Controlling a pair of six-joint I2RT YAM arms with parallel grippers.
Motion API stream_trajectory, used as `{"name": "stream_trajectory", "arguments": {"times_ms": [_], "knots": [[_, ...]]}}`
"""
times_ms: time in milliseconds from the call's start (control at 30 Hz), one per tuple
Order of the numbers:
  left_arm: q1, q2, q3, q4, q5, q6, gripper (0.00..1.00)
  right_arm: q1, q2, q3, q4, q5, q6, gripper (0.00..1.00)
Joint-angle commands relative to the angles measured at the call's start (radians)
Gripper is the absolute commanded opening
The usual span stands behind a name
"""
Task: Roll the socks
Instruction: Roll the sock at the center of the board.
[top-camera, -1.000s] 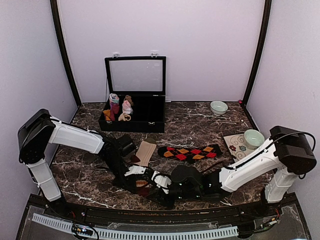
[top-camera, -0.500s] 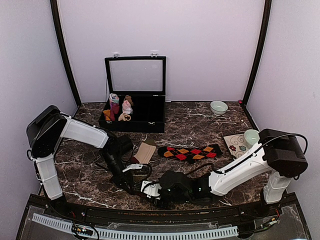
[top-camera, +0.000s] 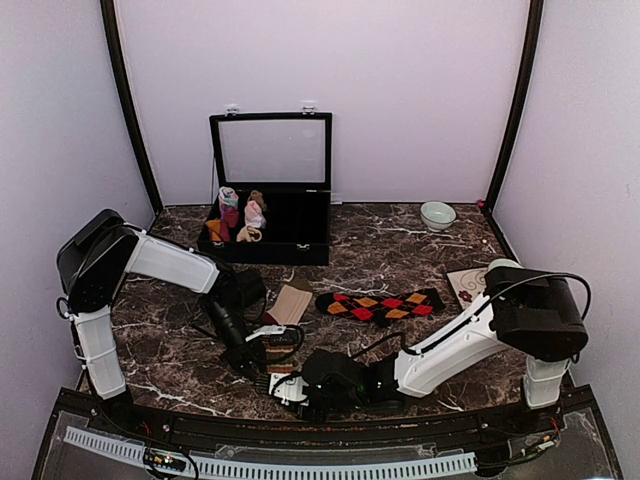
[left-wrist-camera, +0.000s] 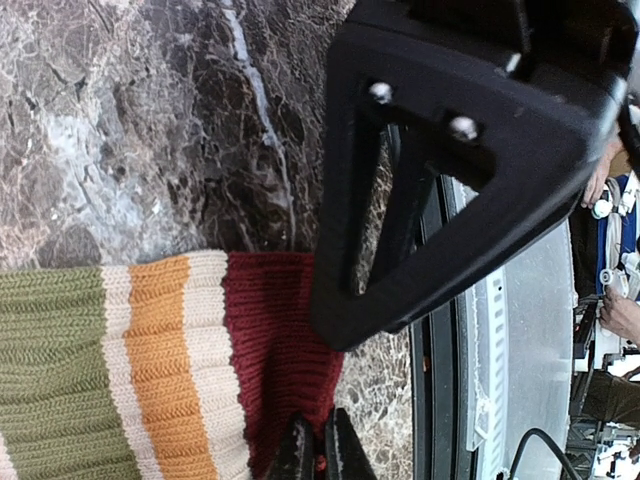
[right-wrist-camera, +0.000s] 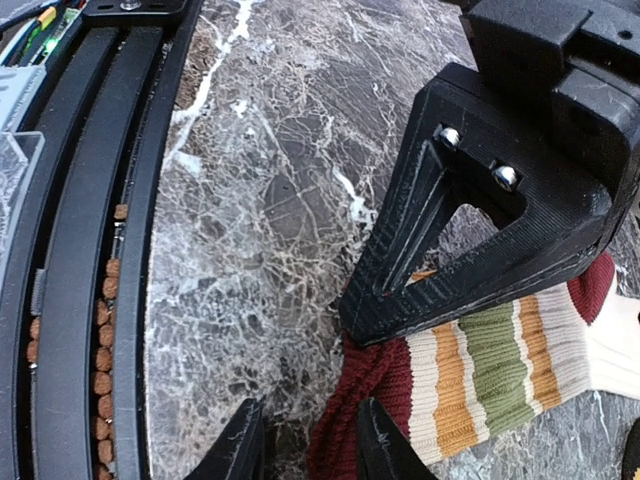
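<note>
I found the left claw (top-camera: 262, 345) and right claw (top-camera: 285, 385) crowding each other over the striped sock (left-wrist-camera: 150, 370) at the desk's (top-camera: 400, 250) near edge. Bare marble lay open between the argyle sock (top-camera: 380, 303) and the box (top-camera: 300, 240).

Left end effector (left-wrist-camera: 320, 450) closed; right end effector (right-wrist-camera: 312, 440) parted.

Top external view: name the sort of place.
Probably a robot test cell: plain walls enclose a marble-patterned table, a left arm and right arm are bolted at its near edge, and props are staged: striped sock, argyle sock, box of sock rolls.
</note>
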Motion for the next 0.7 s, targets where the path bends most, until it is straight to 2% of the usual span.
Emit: {"name": "stream_trajectory", "arguments": {"times_ms": [0,267,667], "knots": [[0.007,0.004,0.019,-0.046,0.024,0.034,0.01,0.004,0.023,0.026,0.070,0.058,-0.001,0.30],[0.009,0.007,0.015,-0.042,0.005,0.041,0.01,0.003,0.025,0.010,0.093,0.108,0.014,0.29],[0.009,0.002,0.018,-0.041,-0.008,0.039,0.01,0.000,0.039,-0.001,0.091,0.069,0.058,0.04]]}}
